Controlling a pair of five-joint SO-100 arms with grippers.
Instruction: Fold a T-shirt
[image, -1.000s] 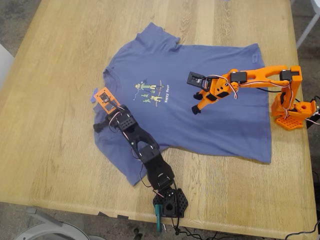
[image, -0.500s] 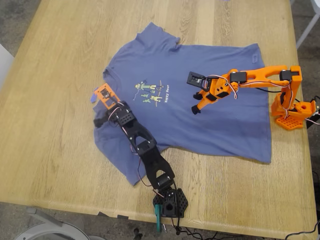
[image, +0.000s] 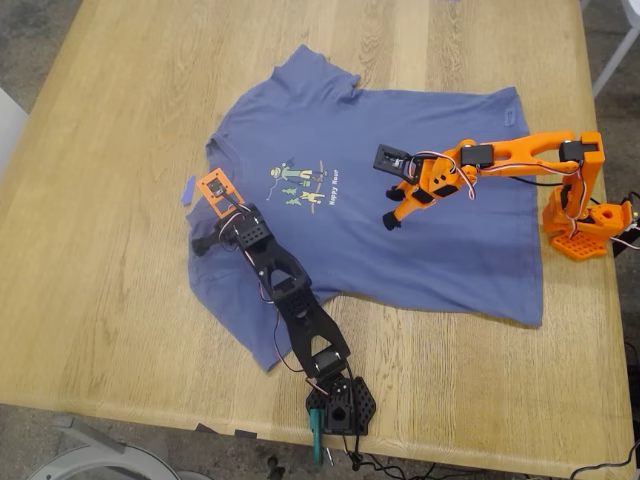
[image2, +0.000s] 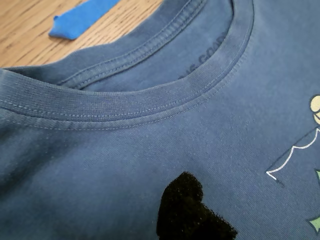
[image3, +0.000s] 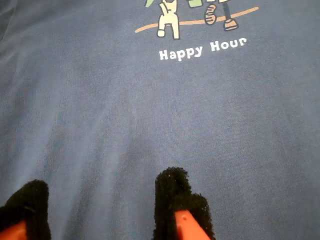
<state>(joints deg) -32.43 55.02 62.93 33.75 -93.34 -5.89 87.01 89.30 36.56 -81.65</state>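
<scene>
T-shirt (image: 400, 215) flat on table (image: 100, 300); my first claw (image2: 192, 210) by collar (image2: 150, 107), opening unclear; my second claw (image3: 105, 205) parted, empty

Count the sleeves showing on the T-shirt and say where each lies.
2. One sleeve of the T-shirt points toward the table's far edge in the exterior view; the other sleeve points toward the near edge, partly under the black arm.

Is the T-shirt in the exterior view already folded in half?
No. The T-shirt lies spread flat on the table, with both sleeves, the collar and the chest print all showing.
</scene>
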